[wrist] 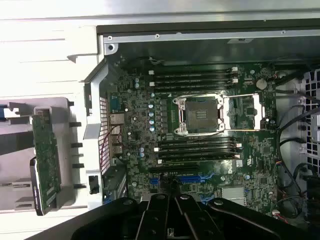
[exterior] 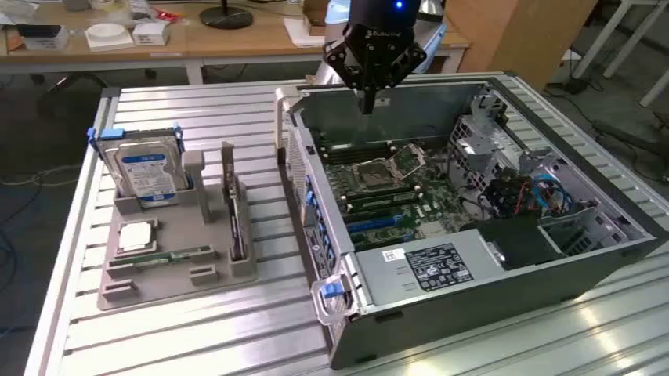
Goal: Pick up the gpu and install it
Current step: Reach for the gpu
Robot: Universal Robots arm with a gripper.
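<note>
One gpu stands on edge in a slot of the grey holder, at nine o'clock from the open computer case in the exterior view. Upright like that, its top edge is free for a pinch from above, I judge. The case lies on its side on the table, so the motherboard faces up. The tool hangs by the case's twelve o'clock wall, pointing straight down, pinched fully together and holding nothing. The card is well apart from it, untouched.

In the wrist view the tool looks straight down on the motherboard, where the empty processor socket sits between two banks of memory slots.
</note>
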